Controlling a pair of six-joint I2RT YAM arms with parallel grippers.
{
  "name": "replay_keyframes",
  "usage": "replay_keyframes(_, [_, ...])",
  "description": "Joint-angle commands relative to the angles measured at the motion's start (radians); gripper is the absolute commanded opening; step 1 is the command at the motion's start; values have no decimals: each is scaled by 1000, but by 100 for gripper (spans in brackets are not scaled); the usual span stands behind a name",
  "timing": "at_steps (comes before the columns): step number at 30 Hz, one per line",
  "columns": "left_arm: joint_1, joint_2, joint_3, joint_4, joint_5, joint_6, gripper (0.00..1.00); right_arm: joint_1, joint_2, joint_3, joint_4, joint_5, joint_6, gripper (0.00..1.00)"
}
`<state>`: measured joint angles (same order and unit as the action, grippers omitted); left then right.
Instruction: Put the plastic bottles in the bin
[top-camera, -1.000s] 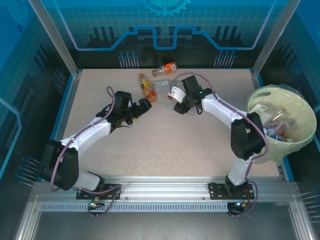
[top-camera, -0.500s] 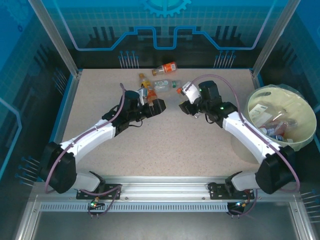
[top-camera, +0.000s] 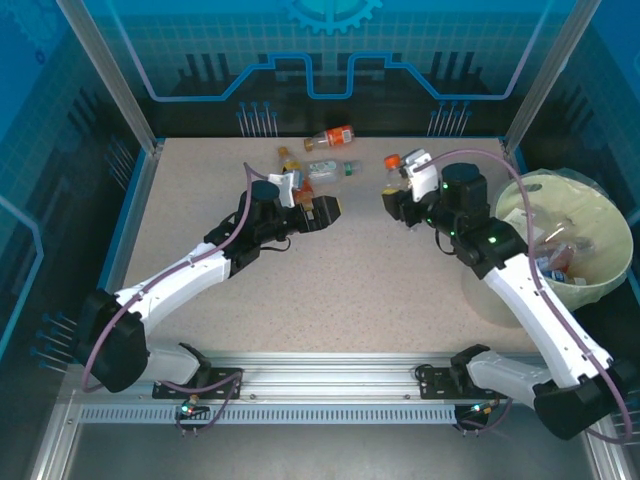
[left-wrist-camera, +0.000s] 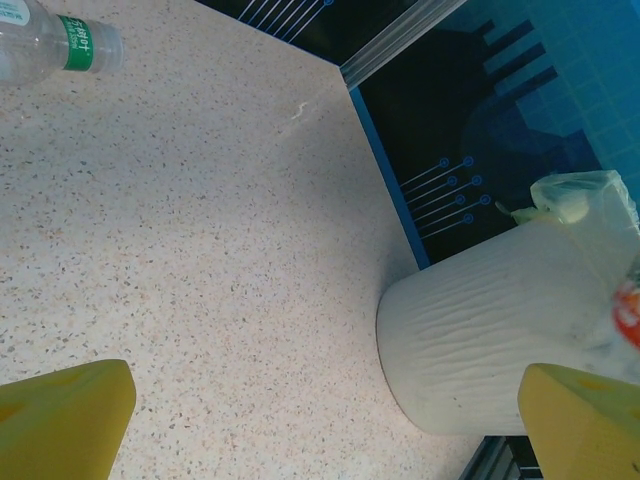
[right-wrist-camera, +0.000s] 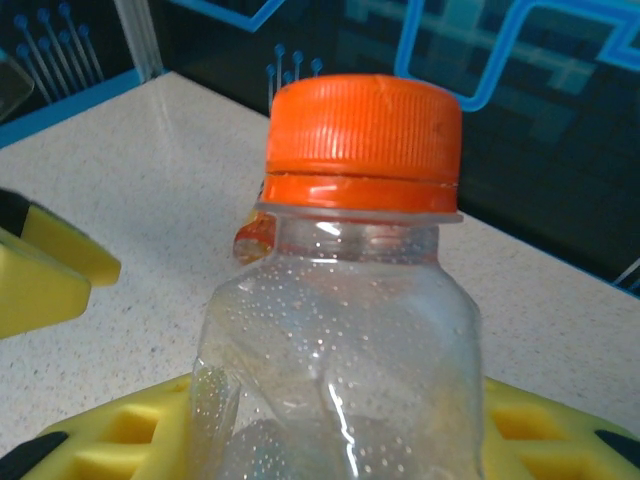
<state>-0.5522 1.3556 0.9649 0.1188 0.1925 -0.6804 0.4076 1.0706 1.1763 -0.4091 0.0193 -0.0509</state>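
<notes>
Top camera first: the right gripper (top-camera: 400, 188) is clamped on the orange-capped bottle (top-camera: 393, 165), apparently lifted off the table (top-camera: 380, 290) and well short of the bin (top-camera: 612, 270) at the right edge, which has dropped bottles (top-camera: 555, 258) inside. The left gripper (top-camera: 326, 211) hangs wide and empty near the loose bottles (top-camera: 325, 170) at the back.

Over to the left wrist: yellow fingertips (left-wrist-camera: 60, 420) are spread with nothing between them. A green-labelled bottle (left-wrist-camera: 50, 45) lies in the far corner, and the bin's ribbed wall (left-wrist-camera: 480, 340) stands ahead.

Right wrist now: the bottle (right-wrist-camera: 340, 360) stands upright between the yellow fingers (right-wrist-camera: 110, 440), cap up, gripped low on its body.

This looks like the carry. It wants enough height to clear the rim, a steady squeeze on that thin clear wall, and release only once the bottle is over the bin's middle.
</notes>
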Motion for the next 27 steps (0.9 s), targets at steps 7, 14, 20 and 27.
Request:
replay_keyframes(7, [-5, 23, 40, 44, -4, -3, 99, -190, -139, 81, -82, 105, 118, 35])
replay_keyframes(14, [-5, 37, 45, 48, -13, -12, 99, -417, -170, 136, -194, 148, 145, 35])
replay_keyframes(20, [-5, 45, 48, 49, -13, -19, 99, -608, -150, 176, -279, 228, 149, 37])
replay_keyframes(27, [-3, 49, 57, 18, -66, -25, 99, -717, -101, 168, -371, 569, 110, 38])
